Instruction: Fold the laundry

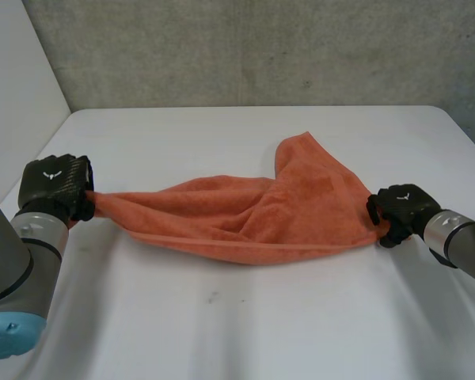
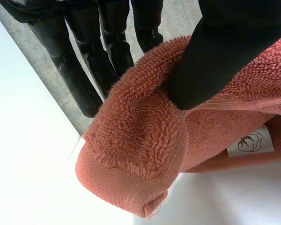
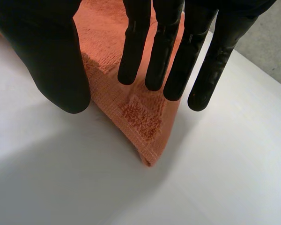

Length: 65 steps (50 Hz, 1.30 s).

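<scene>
Left robot hand (image 1: 55,186) and right robot hand (image 1: 400,207) pinch opposite towel (image 1: 301,206) ends.

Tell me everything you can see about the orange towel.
The towel is salmon-orange terry cloth with flat woven hem bands and a white label near one end. It is stretched in a bunched band across the white table, one flap peaking toward the far side. The left hand pinches the label end, the right hand the opposite corner.

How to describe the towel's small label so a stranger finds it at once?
Look at the white table, then the orange towel stretched across it. Near the end pinched by the left hand, the label is its only white patch.
</scene>
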Each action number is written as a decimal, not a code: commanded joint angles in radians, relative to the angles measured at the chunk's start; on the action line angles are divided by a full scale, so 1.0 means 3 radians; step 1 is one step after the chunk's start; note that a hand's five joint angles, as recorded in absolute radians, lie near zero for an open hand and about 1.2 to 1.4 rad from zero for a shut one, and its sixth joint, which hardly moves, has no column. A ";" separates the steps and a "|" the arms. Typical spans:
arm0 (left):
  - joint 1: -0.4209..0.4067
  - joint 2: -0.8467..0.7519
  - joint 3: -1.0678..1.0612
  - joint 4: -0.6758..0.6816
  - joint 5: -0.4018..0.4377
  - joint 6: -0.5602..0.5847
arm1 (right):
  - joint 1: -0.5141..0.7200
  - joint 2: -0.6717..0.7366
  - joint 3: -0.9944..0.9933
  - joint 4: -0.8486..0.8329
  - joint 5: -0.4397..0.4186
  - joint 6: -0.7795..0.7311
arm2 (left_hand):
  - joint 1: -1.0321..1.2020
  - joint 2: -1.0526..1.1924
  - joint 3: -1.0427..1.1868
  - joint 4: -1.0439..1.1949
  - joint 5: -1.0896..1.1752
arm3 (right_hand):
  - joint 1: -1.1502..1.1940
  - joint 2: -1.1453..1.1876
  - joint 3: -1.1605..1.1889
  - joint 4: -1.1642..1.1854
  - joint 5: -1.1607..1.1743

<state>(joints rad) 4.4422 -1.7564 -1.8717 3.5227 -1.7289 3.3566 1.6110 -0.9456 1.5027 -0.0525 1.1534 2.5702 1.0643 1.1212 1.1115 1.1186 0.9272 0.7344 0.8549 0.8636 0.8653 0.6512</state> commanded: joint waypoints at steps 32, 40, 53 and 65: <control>-0.0056 0.0634 0.0149 -0.0979 0.0021 0.0571 | 0.0019 -0.1547 -0.0673 0.1953 0.0828 -0.0702 | 0.0834 0.0644 0.0676 0.0652 0.0709 | 0.2206 0.1805 0.1776 0.1770 0.1902; -0.0025 0.0517 0.0144 -0.1061 0.0031 0.0930 | 0.0147 -0.1384 -0.0356 0.2159 0.0993 -0.1173 | 0.0834 0.0644 0.0676 0.0653 0.0709 | 0.2206 0.1805 0.1776 0.1770 0.1902; -0.0066 -0.0802 0.1405 -0.1051 0.0133 0.1150 | 0.0469 -0.0265 -0.1600 0.1664 0.1293 -0.0863 | 0.1107 0.0917 0.0949 0.0925 0.0982 | 0.2206 0.1805 0.1776 0.1770 0.1902; -0.0071 -0.0640 0.3064 0.0001 0.0149 0.0808 | 0.0515 -0.0298 -0.3200 0.0140 0.1453 0.0350 | 0.1107 0.0917 0.0949 0.0925 0.0982 | 0.2206 0.1805 0.1776 0.1770 0.1902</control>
<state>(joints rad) 4.4204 -2.0414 -1.1088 3.2592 -1.6871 3.7055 1.7707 -0.9575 0.6750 0.3116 1.5938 2.4482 1.0970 1.1973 1.1898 1.1919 0.9665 0.9780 1.1777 1.1828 1.1925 0.9863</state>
